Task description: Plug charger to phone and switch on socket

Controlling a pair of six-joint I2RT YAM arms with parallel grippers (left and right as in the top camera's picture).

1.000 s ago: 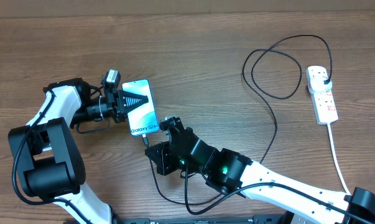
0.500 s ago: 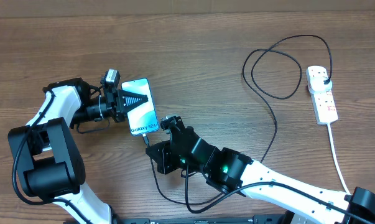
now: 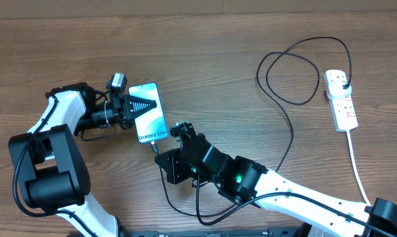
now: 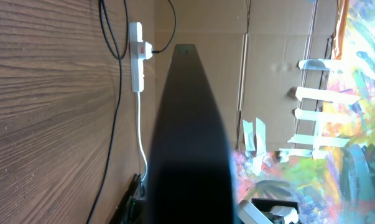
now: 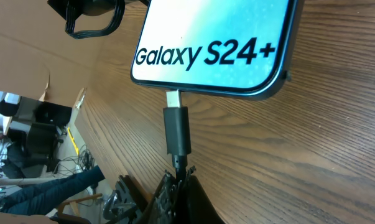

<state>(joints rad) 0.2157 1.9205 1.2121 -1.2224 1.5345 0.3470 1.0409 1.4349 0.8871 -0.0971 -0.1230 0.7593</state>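
The phone is held above the wooden table with its teal screen up, reading "Galaxy S24+" in the right wrist view. My left gripper is shut on the phone's left side; in the left wrist view the phone is a dark slab filling the middle. My right gripper is shut on the charger cable just behind its black connector. The connector's metal tip sits at the phone's bottom edge, with some metal showing. The charger's plug head sits in the white socket.
The black charger cable loops across the right half of the table and curls under my right arm. The socket's white lead runs to the front right edge. Cardboard walls stand behind the table.
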